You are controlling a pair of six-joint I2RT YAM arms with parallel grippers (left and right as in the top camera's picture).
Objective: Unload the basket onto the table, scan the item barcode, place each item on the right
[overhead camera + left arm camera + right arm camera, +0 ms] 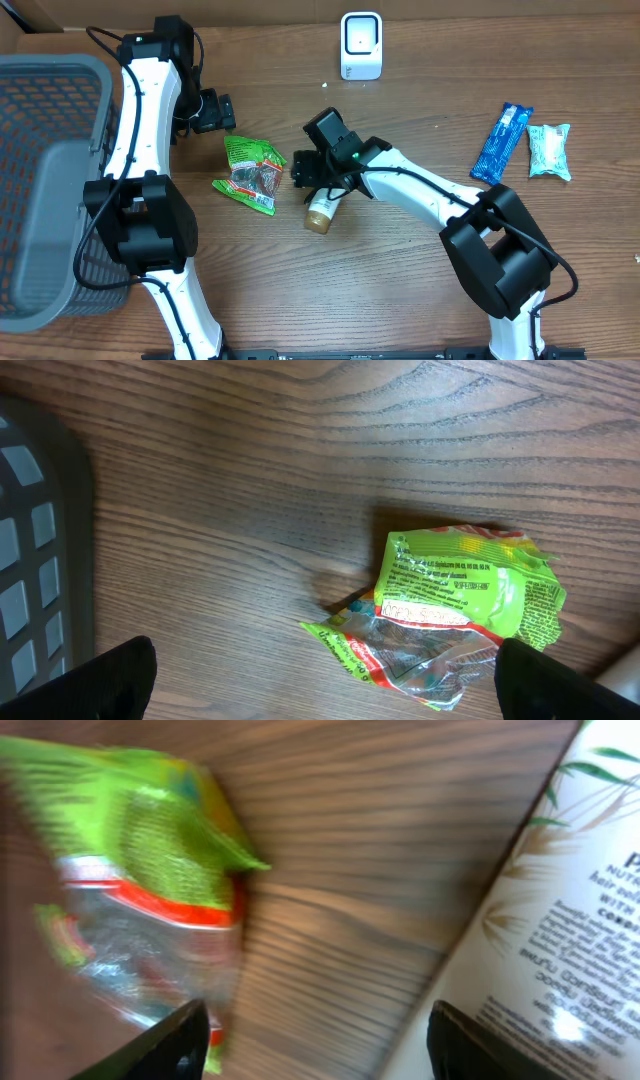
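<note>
**Overhead.** A bottle (321, 210) lies on its side mid-table (420, 290), brownish cap toward the near edge. Its upper end is under the right gripper (303, 172). A green packet (250, 165) lies just left of the bottle. The left gripper (215, 112) hangs beyond that packet, near the basket (50, 180). The scanner (361, 45) stands at the far edge, well apart. A blue packet (503, 143) and a pale packet (549, 150) lie side by side at the right.

**Left wrist.** The fingertips (110, 680) are spread wide with nothing gripped. The green packet lies on bare wood ahead.

**Right wrist.** The jaws are parted, with only wood between them. The bottle's label is at the right-hand finger; contact cannot be determined. The green packet is blurred at left.
</note>
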